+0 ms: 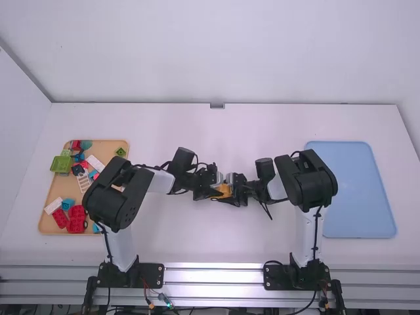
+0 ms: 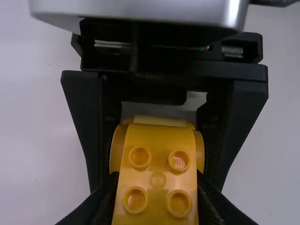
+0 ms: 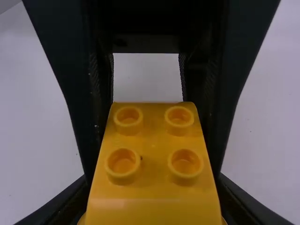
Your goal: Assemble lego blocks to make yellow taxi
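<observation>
Left wrist view: the left hand (image 2: pixel 157 194) and right hand (image 3: pixel 153 187) are gripping a yellow body (image 2: pixel 158 164) between them. Its studs (image 2: pixel 180 161) are sitting bare, so topping is probably remaining.

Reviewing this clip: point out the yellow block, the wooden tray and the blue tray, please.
Yellow block (image 2: pixel 158 180): left wrist view, middle of its studded face.
Wooden tray (image 1: pixel 108 148): high view, bare wood near its far edge.
Blue tray (image 1: pixel 357 190): high view, its flat middle.

From above the flat white table's (image 1: pixel 216 243) near edge, the high view looks forward and down, while opposing wrist views peer closely at one shared yellow, studded plastic piece (image 1: pixel 224 191).
</observation>
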`<state>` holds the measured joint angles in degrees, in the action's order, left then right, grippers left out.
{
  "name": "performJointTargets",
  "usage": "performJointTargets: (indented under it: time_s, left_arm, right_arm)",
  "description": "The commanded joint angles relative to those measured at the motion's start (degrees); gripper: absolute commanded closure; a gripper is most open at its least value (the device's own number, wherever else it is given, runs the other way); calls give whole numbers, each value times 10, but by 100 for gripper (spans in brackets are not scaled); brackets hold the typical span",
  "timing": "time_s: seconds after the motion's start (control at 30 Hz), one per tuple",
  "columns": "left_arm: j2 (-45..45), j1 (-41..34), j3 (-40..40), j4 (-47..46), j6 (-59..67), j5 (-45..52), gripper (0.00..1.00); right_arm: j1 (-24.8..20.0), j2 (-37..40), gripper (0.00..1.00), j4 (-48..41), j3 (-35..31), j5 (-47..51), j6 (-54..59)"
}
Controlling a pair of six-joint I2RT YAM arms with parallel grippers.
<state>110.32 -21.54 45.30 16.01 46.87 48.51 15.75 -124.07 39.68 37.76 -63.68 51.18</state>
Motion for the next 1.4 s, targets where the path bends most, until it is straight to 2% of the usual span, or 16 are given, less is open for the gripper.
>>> performJointTargets:
  time_s: [0.0,0.4,0.43,0.5,0.57,0.6,0.73,0.83,0.93,1.03,1.17,1.37]
  left_arm:
    - [-7,3,-15,-15,-10,-55,62]
    - [-69,30,-15,-33,1,-30,53]
    - [-73,32,-15,-36,9,-24,49]
    - [-90,47,-15,-43,15,-14,25]
    - [-104,59,-15,-54,14,-14,17]
    - [-115,70,-15,-64,15,-14,1]
    - [-154,127,-15,-97,14,-8,1]
    - [-181,177,-15,-117,14,32,1]
    - [-206,246,-15,-124,2,81,1]
    - [-214,306,-15,-99,-57,104,1]
    - [-214,377,-15,-35,-207,88,1]
    - [-214,400,-15,11,-364,-53,1]
  right_arm:
    - [0,-7,52,-3,1,-5,-4]
    - [0,-7,52,-9,1,7,-3]
    - [0,-7,52,-9,1,7,-4]
    - [0,-7,52,-9,1,7,-4]
    - [0,-7,52,-9,1,7,-4]
    - [0,-7,52,-9,1,7,-4]
    - [0,-7,52,-9,1,7,-4]
    - [0,-7,52,-9,1,6,-4]
    - [-6,0,52,17,1,8,-62]
    - [-21,26,58,20,1,8,-116]
    - [-67,101,60,13,1,31,-194]
    - [-161,249,58,-104,1,192,-255]
